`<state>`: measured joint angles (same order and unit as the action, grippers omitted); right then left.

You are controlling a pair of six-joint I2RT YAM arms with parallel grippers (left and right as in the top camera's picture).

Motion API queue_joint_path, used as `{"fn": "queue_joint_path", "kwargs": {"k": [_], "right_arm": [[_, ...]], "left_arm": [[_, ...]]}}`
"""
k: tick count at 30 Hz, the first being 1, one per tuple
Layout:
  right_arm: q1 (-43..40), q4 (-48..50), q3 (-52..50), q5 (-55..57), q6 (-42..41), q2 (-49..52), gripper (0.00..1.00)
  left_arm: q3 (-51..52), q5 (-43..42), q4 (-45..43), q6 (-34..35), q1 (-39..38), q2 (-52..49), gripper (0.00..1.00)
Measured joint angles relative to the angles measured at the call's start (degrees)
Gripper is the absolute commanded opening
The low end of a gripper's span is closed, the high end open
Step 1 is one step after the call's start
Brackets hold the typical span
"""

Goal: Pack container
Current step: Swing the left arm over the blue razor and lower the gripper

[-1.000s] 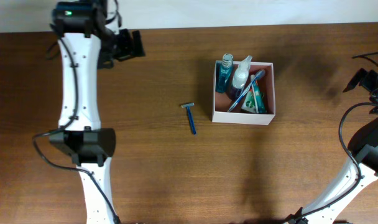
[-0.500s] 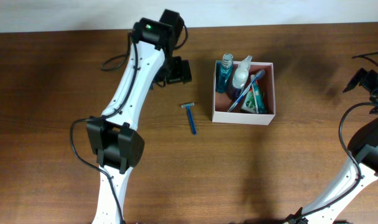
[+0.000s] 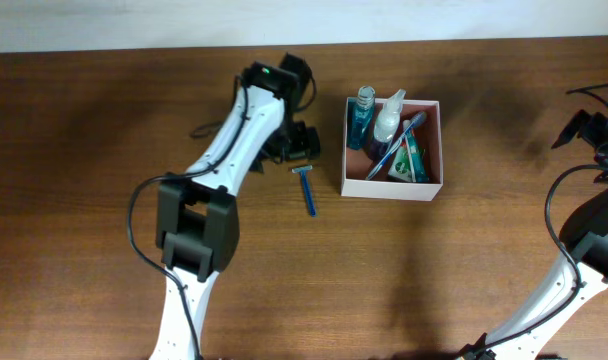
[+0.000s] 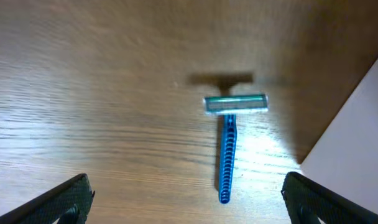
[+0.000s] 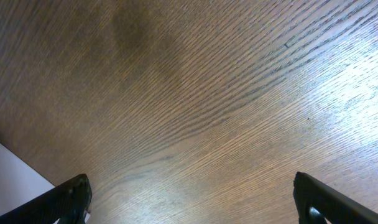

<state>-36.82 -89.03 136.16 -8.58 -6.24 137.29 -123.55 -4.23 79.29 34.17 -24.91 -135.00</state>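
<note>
— Two grippers: how do their jaws stand?

— Both wide apart, holding nothing. The left gripper (image 3: 298, 141) hangs over the brown wooden table (image 3: 484, 280), just left of the square white-walled box with the pinkish-brown inside (image 3: 389, 188). The right gripper (image 5: 192, 208) is at the table's far right, well apart from everything.

— And the room around that box?

— It sits centre-right, nearer the far edge than the near one. Open wood lies to its right and in front. To its left the slim blue disposable razor (image 3: 307, 188) lies flat, head toward the far edge, near the box's left wall but not touching.

— What's inside?

— Overhead shows a clear bottle of blue liquid (image 3: 362, 112) and a white spray bottle (image 3: 387, 120) at the far-left corner, a blue toothbrush (image 3: 396, 148) slanted across, and a green packet (image 3: 414, 160) beside it.

— What does the left wrist view add?

— The razor's ribbed handle and pale head, in line with the gap between the black fingertips (image 4: 64, 202), and the box's white wall at the right. The contents are hidden there. The right wrist view gives only wood grain and a pale patch at lower left that I cannot identify.
</note>
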Motion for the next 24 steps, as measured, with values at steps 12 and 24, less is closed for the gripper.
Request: {"fn": "queue_joint_path", "kwargs": {"k": [12, 24], "right_arm": [[0.0, 0.0, 0.0, 0.0, 0.0, 0.0, 0.99], [0.0, 0.0, 0.0, 0.0, 0.0, 0.0, 0.99]], "left_arm": [[4.83, -0.28, -3.76, 0.2, -5.53, 0.0, 0.99], [9.68, -0.26, -6.19, 2.19, -5.88, 0.0, 0.99]]}}
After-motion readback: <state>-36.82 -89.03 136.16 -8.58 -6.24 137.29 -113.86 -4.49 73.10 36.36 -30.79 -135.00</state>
